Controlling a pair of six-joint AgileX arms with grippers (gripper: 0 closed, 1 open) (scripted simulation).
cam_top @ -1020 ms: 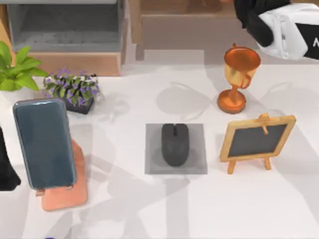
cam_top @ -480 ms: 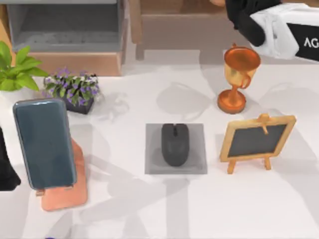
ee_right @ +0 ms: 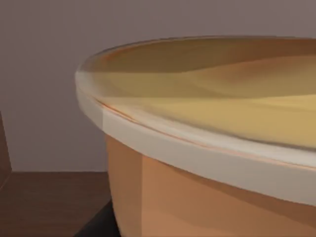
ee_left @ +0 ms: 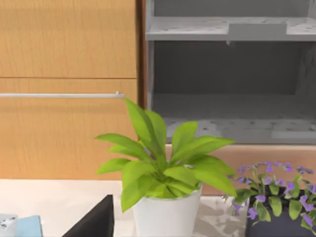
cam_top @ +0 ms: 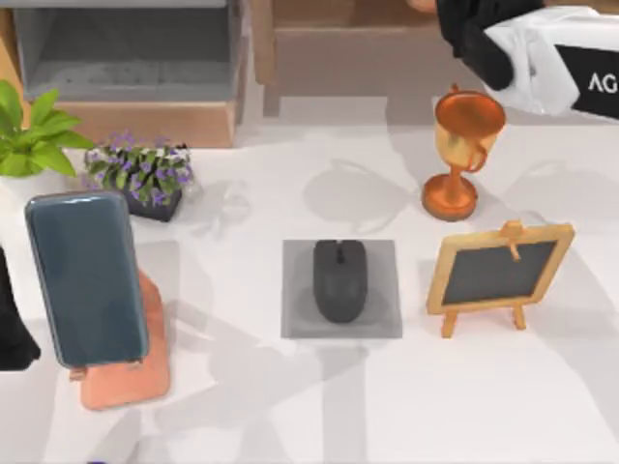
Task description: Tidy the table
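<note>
The white marbled table [cam_top: 242,406] carries a dark phone [cam_top: 85,275] leaning on an orange stand [cam_top: 135,382], a black mouse [cam_top: 339,280] on a grey mat [cam_top: 382,261], a copper trophy [cam_top: 462,155] and a small wood-framed chalkboard [cam_top: 498,274]. My right gripper [cam_top: 474,39] hovers at the back right, over the brown furniture and just behind the trophy. In the right wrist view a tan, round-rimmed object [ee_right: 197,138] sits very close to the camera. My left gripper [cam_top: 10,329] rests at the table's left edge, beside the phone.
A green plant [cam_top: 34,135] in a white pot [ee_left: 165,217] and purple flowers [cam_top: 140,174] in a dark pot stand at the back left. Behind them is wooden furniture [cam_top: 145,116] with an open grey compartment [ee_left: 232,98]. Bare tabletop lies along the front.
My right arm shifted a little to the left over the furniture a second ago and has since held nearly still. Nothing on the table has moved.
</note>
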